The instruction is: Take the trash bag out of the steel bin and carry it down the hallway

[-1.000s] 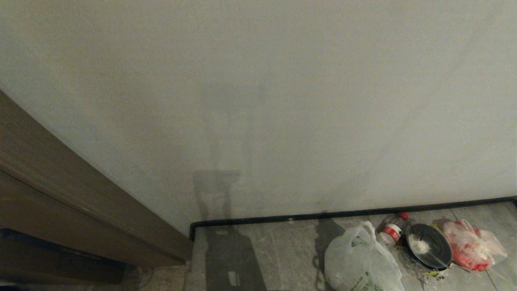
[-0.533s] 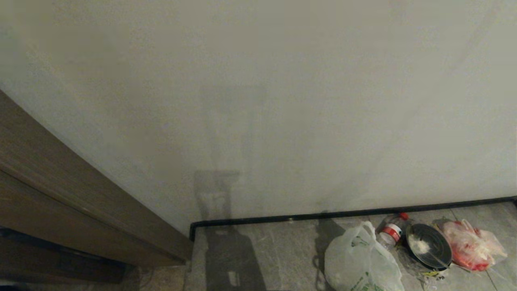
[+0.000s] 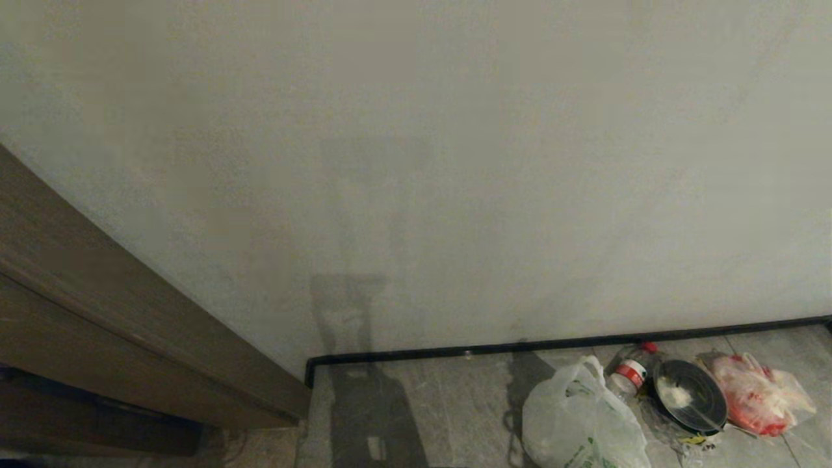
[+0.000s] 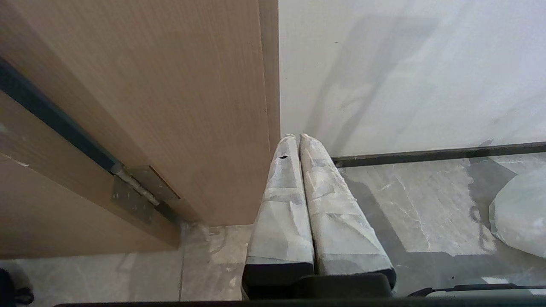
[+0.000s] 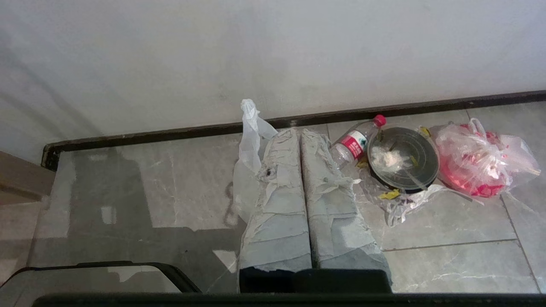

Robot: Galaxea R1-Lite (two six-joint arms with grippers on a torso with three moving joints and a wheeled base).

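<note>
I am facing an off-white wall (image 3: 455, 162) with a black baseboard (image 3: 552, 342) along its foot and a brown door frame (image 3: 117, 325) closing off my left. The trash bag (image 3: 578, 422) sits on the grey marble tiles of the hallway (image 3: 442, 403), near the baseboard, its loop handle up. Just to its right lie a plastic bottle (image 3: 629, 374), a black round container (image 3: 690, 395) and a red-and-white bag (image 3: 757, 393). The tiles left of the trash bag are open up to the door frame. My right pincer (image 5: 300, 136) hangs above the bag, fingers pressed together, holding nothing. My left pincer (image 4: 296, 137) is likewise together, close to the frame's edge.
</note>
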